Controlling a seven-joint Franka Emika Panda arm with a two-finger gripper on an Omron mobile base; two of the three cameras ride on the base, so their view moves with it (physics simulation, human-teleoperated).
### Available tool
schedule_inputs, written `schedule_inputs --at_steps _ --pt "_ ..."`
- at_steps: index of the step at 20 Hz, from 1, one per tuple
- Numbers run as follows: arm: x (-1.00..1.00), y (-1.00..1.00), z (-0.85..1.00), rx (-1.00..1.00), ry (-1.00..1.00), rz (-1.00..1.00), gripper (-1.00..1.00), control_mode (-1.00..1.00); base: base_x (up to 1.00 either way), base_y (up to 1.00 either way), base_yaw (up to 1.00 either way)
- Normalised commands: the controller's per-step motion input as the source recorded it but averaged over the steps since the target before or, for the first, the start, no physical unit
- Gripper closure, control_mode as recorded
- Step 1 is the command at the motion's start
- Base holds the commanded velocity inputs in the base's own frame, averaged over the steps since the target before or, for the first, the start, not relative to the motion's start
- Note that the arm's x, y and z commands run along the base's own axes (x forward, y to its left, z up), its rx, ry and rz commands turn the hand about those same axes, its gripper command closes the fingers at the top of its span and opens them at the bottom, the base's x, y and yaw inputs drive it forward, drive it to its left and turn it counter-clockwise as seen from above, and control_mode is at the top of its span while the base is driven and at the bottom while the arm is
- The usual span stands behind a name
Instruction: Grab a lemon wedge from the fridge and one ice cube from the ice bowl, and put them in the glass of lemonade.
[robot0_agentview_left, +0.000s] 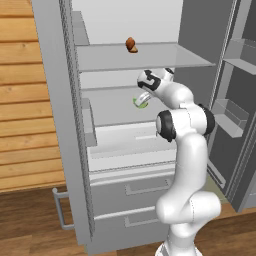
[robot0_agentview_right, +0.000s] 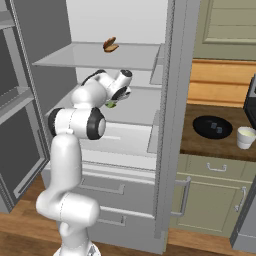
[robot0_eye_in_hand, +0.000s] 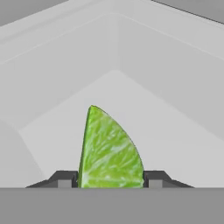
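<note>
The lemon wedge (robot0_eye_in_hand: 109, 151) stands at the lower middle of the frame, its green pulp facing the camera and its point up at the upper left of its body. The gripper (robot0_eye_in_hand: 110, 179) has its 2 dark fingertips (robot0_eye_in_hand: 65, 178) touching the wedge on either side, at the bottom of the frame. Behind it, pale fridge (robot0_eye_in_hand: 166, 65) walls meet in a corner near the upper middle.
</note>
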Motion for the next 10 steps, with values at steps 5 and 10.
schedule_inputs --at_steps 5,10 --pt "-0.01 0.00 0.00 0.00 0.00 0.00 1.00 -1.00 0.00 0.00 0.00" --pt "-0.67 0.00 0.01 0.00 -0.05 -0.01 1.00 -1.00 0.00 0.00 0.00"
